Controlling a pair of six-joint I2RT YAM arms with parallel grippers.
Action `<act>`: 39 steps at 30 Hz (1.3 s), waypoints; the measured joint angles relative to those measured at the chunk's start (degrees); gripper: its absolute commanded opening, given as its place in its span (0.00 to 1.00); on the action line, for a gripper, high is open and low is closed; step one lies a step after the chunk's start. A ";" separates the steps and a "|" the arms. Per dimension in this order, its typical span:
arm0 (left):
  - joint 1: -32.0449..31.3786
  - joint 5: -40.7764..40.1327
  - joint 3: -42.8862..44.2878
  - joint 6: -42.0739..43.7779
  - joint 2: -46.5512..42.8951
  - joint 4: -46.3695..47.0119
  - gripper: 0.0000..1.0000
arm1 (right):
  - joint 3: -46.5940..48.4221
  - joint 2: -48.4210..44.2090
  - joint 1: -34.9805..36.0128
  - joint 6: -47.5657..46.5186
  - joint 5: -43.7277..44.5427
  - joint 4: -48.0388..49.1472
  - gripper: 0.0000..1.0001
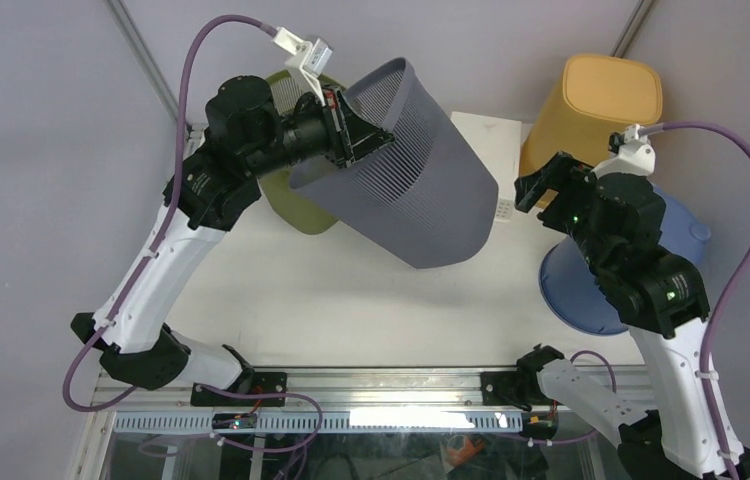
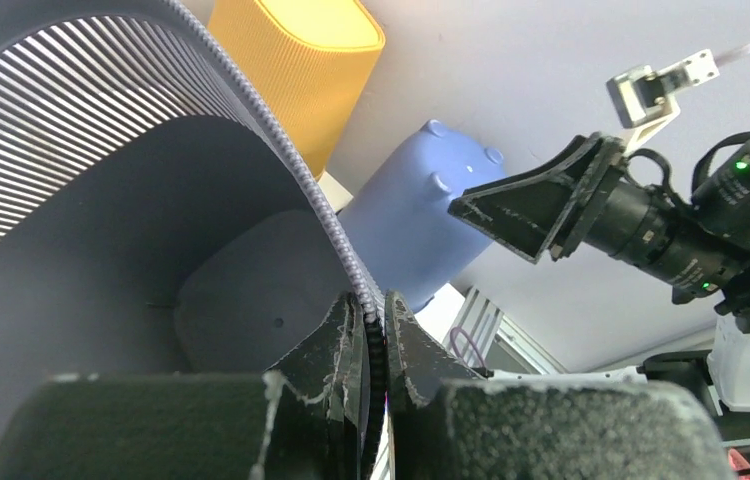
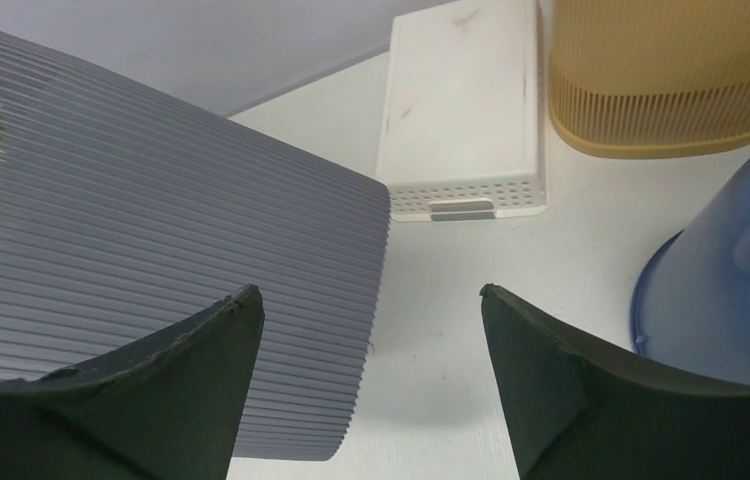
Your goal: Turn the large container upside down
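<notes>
Gripping the rim, left claw [image 1: 359,126] holds grey bin [image 1: 416,175] tilted.

Top view looks down from behind — 2 wrist views, close, share the grey container [image 3: 151,250].

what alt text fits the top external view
The left gripper clamps the rim of a large grey ribbed basket, held tilted over a white table. The open right gripper hovers near a yellow bin and a blue tub.
</notes>
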 measured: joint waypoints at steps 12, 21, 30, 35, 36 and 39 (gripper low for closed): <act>-4.52 2.91 -17.27 -2.60 -2.86 10.47 0.00 | -0.09 2.78 0.02 -0.96 0.76 -1.01 0.84; -7.21 5.29 -32.20 -12.24 -3.96 23.91 0.00 | -0.24 2.86 0.00 -1.05 0.74 -0.98 0.85; -7.69 -6.80 -50.42 -17.05 -14.34 37.38 0.00 | -1.57 3.15 0.02 -1.07 0.72 -0.85 0.85; -8.35 -12.94 -56.83 -18.08 -16.74 42.07 0.11 | -2.97 3.56 0.02 -1.07 0.55 -0.50 0.85; -8.39 -13.70 -57.46 -17.94 -16.70 42.40 0.27 | -3.28 3.67 0.02 -1.07 0.52 -0.46 0.85; -8.39 -14.53 -57.16 -13.66 -14.91 40.30 0.63 | -4.22 4.17 0.02 -1.01 0.39 -0.07 0.85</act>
